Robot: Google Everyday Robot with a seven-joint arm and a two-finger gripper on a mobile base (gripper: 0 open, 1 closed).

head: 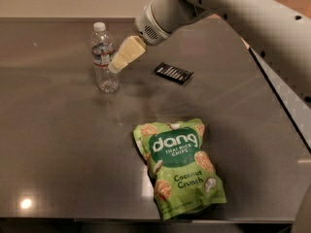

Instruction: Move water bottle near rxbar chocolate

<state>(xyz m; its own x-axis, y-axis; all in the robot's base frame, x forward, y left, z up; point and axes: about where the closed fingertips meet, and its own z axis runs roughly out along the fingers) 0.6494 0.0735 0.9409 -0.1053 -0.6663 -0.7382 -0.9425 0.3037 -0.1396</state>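
Water bottle (pixel 103 57): upright on the tabletop (pixel 58 144), far-left part, white cap on top, label band round the middle. Long axis vertical.

Pincer (pixel 115 66): just beside the bottle's right flank, at label height. Its pale tip overlaps the bottle's edge from where I stand; whether it touches or is a shade apart, cannot tell.

Pincer state: wide or narrow, cannot tell; it reads as one cream block. Nothing seen held in it.

Key relation: the bottle lies left of and level with the tip.

Arm (pixel 233 8): the only one; comes in from the upper right.

Rxbar chocolate (pixel 173 73): flat on the tabletop to the right of the bottle, apart from it, the pincer between the two.

Chip bag (pixel 180 166): green, toward the near edge, well apart from both and off the line between them.

Step (judged): closing in for the grasp; bottle not yet near the bar.

Next move needs: a grip square across the upright body, then a carry rightward.

Risk: a sideways nudge could topple the tall, light bottle.
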